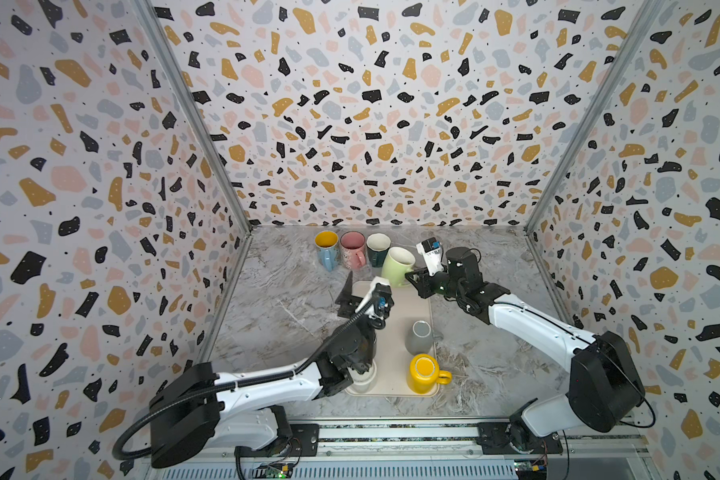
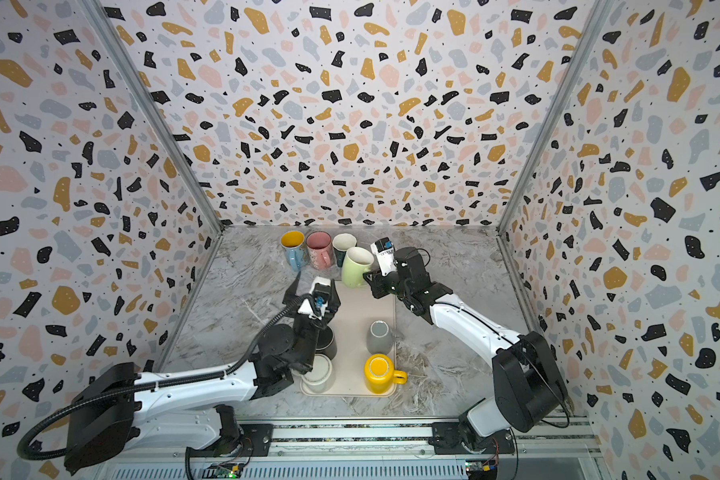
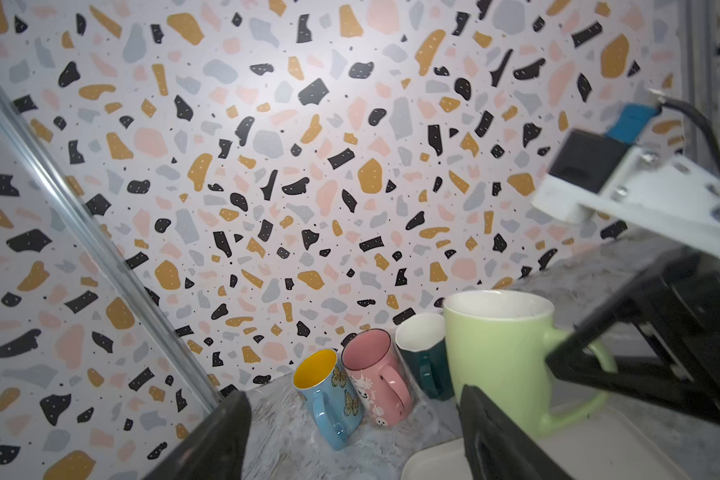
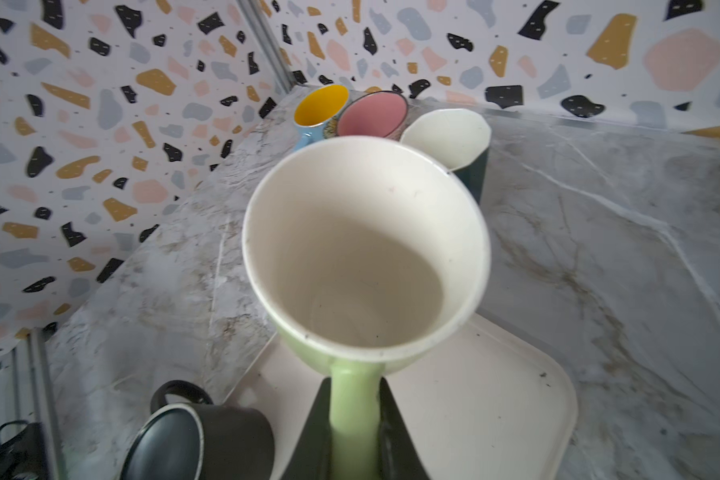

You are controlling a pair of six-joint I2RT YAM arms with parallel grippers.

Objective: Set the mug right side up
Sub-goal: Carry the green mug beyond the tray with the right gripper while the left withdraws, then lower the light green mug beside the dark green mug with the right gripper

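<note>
Speckled walls stood around a grey marble table (image 1: 287,299), and a pale tray (image 1: 395,316) lay on it in the lower middle of both top views.

The green mug (image 1: 398,266) was just above the top edge of the tray, near the middle of the frame. Its mouth faced up, but it leaned a little. The right gripper (image 4: 356,415) had its jaws closed tight on the mug's handle. I could not tell if the mug's bottom touched the table.

The left gripper (image 3: 354,399) was just to the left of the green mug in a top view. Its jaws were wide apart and held nothing.

A blue mug (image 1: 326,249), a pink mug (image 1: 353,249) and a dark teal mug (image 1: 377,249) stood in a row along the back wall, mouths up. The green mug was very close to the teal one.

I think the turning part was done and the putting-down part was in hand. The next move would need the mug held straight, then lowered gently onto its bottom. Only after that should the right jaws let go. It should be careful not to bump the teal mug.
</note>
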